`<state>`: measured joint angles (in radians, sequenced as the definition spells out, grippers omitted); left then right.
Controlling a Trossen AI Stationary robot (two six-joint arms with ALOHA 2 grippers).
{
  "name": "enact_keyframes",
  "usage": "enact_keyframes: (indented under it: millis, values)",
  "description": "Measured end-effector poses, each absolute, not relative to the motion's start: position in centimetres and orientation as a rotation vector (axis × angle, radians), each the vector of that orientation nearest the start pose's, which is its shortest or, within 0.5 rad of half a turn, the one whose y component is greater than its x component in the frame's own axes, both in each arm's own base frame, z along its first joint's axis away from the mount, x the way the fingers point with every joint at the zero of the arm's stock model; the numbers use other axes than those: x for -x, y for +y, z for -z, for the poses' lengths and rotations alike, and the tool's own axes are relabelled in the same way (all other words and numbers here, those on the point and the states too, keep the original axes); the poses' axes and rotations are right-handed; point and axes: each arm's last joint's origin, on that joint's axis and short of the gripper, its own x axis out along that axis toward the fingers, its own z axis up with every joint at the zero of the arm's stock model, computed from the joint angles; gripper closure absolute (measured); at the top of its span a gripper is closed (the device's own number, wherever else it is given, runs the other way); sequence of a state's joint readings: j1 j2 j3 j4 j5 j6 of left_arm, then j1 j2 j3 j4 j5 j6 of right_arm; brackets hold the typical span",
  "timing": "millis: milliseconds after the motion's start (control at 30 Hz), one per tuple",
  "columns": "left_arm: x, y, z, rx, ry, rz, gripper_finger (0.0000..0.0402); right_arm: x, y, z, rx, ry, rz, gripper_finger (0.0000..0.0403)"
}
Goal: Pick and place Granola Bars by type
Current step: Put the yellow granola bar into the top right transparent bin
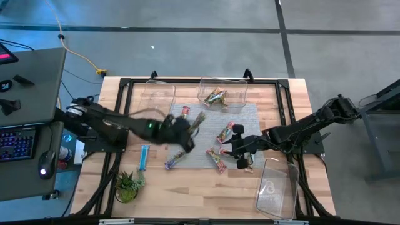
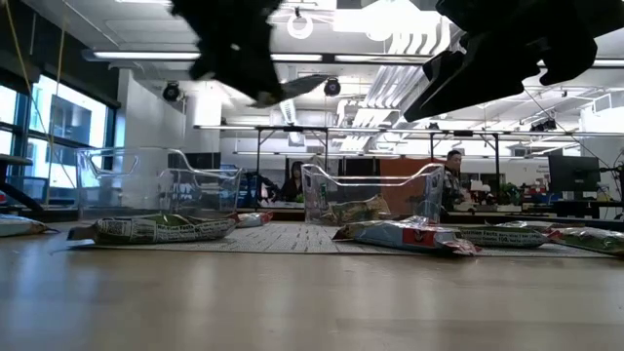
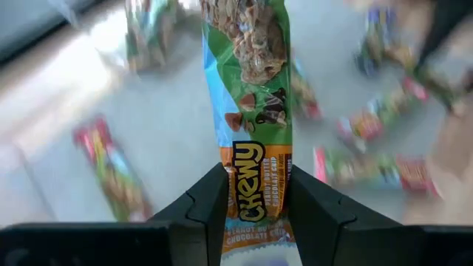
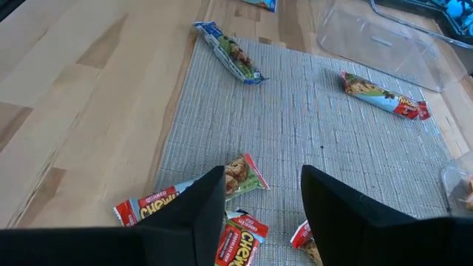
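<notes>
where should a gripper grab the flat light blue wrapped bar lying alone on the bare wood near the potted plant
Across its narrow width at mid-length, coming straight down. The light blue bar lies flat on the wooden table, clear of other bars, so fingers fit beside both long edges. The left gripper is nearer but holds a green bar.

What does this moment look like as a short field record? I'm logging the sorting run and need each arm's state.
left gripper: above the grey mat, fingers shut on a green-wrapped Chewy bar
right gripper: fingers open, empty, over red-wrapped bars at the mat's right part
middle clear bin: at the table's far edge, holds a few bars
left clear bin: looks empty
third clear bin: near right corner, looks empty
loose bars: several on the mat, one blue bar on bare wood
</notes>
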<state>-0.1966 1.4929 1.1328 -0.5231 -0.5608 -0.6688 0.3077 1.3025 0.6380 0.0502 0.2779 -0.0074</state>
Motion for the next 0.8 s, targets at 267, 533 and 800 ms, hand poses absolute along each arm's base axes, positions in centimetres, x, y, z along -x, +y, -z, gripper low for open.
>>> enact_keyframes:
  millis: [267, 533, 800]
  values:
    - [-33.7, 5.4, -26.9, 0.228, 0.534, -0.532, 0.0285, -24.8, 7.1, -19.9, 0.185, 0.588, -0.031, 0.0238]
    - [-35.8, 13.1, -23.6, 0.256, 0.436, -0.479, 0.0285, -25.0, 7.1, -20.2, 0.173, 0.556, -0.036, 0.0241]
    - [-36.5, 17.0, -19.9, 0.281, 0.403, -0.534, 0.0285, -25.0, 7.1, -20.2, 0.175, 0.554, -0.029, 0.0240]
